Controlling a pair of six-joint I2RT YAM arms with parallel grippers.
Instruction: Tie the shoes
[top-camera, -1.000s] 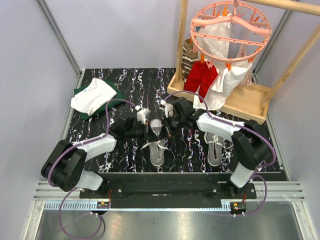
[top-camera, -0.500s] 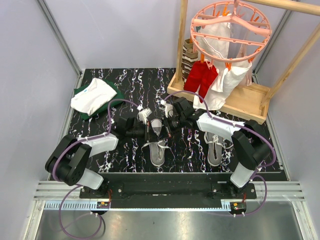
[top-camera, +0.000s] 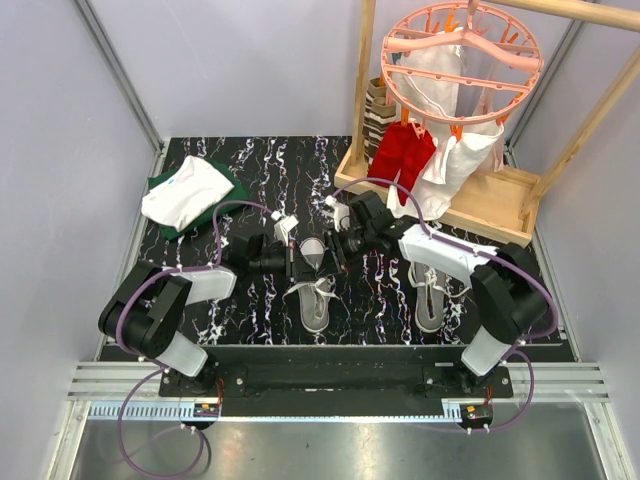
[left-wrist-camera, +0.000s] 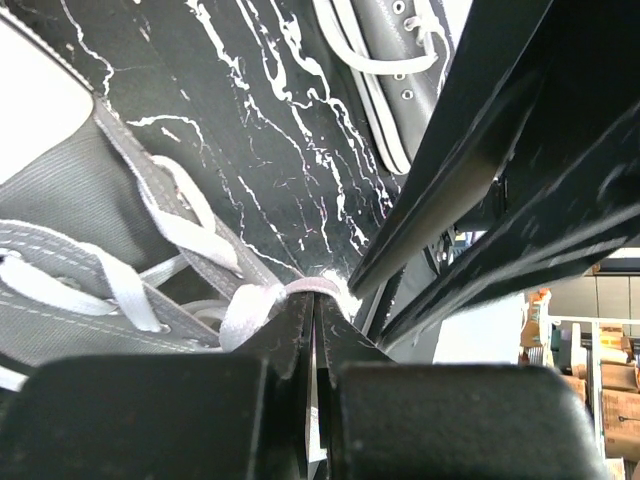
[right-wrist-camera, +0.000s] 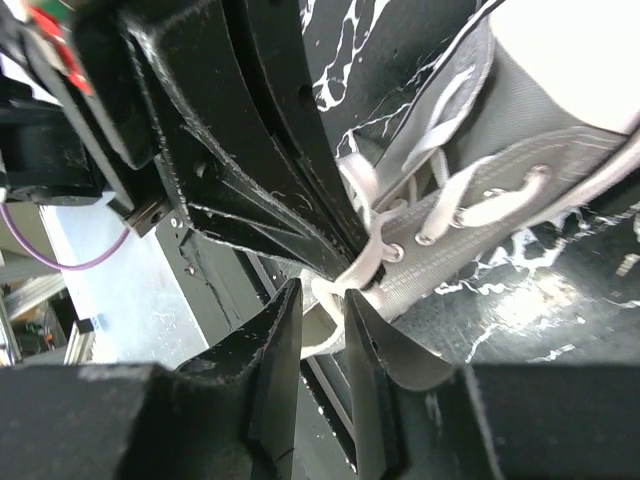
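Note:
Two grey sneakers with white laces lie on the black marbled table: the left shoe (top-camera: 313, 288) and the right shoe (top-camera: 430, 292). Both grippers meet over the left shoe's laces. My left gripper (top-camera: 297, 262) is shut on a white lace loop (left-wrist-camera: 252, 312), which is pinched at its tips (left-wrist-camera: 317, 298); the shoe's grey upper (left-wrist-camera: 70, 200) lies beside it. My right gripper (top-camera: 336, 252) faces it. In the right wrist view its jaws (right-wrist-camera: 322, 292) stand a little apart around a lace loop (right-wrist-camera: 340, 300) by the eyelets (right-wrist-camera: 398, 252).
Folded white and green clothes (top-camera: 190, 192) lie at the far left. A wooden rack (top-camera: 480, 200) at the far right carries a pink round hanger (top-camera: 460, 50) with red (top-camera: 403, 155) and white clothes. The second shoe shows in the left wrist view (left-wrist-camera: 400, 60).
Both grippers have stayed at the left shoe's laces. The left arm's elbow has swung right, toward the shoe. The right wrist has shifted slightly toward the far side.

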